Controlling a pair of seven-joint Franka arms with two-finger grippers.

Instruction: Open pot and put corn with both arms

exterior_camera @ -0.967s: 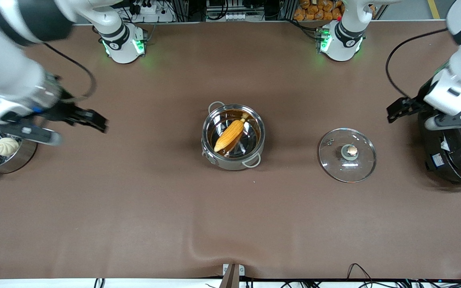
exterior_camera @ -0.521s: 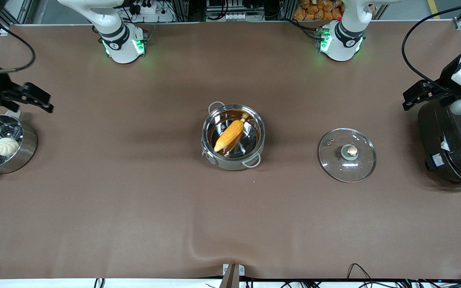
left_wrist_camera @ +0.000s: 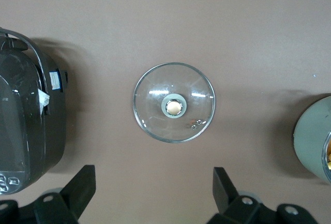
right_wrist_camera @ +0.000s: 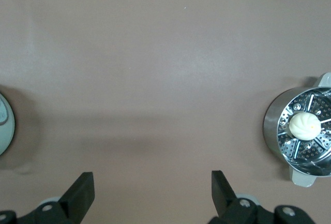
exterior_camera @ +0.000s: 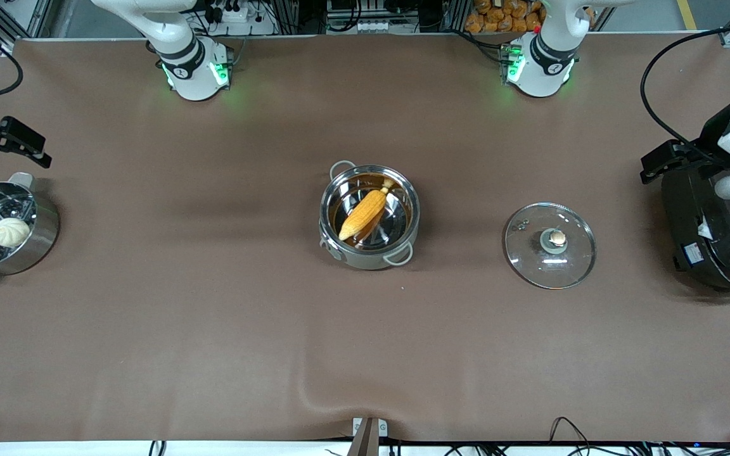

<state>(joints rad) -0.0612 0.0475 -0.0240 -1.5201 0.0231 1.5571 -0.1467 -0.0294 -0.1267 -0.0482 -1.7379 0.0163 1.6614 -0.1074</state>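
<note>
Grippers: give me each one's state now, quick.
Left gripper: open, holding nothing, high over the table.
Right gripper: open, holding nothing, high above the table.

Table point(exterior_camera: 213, 329): pot point(exterior_camera: 369, 253), lid point(exterior_camera: 550, 259), steamer point(exterior_camera: 42, 244), cooker point(exterior_camera: 707, 253)

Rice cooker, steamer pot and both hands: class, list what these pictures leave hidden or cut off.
- Rice cooker: front view, the frame edge cuts it and the left hand covers its top.
- Steamer pot: front view, the edge clips it; the bun shows.
- Right hand: front view, its wrist is cut off.
- Pot with corn: both wrist views show only part of it.
</note>
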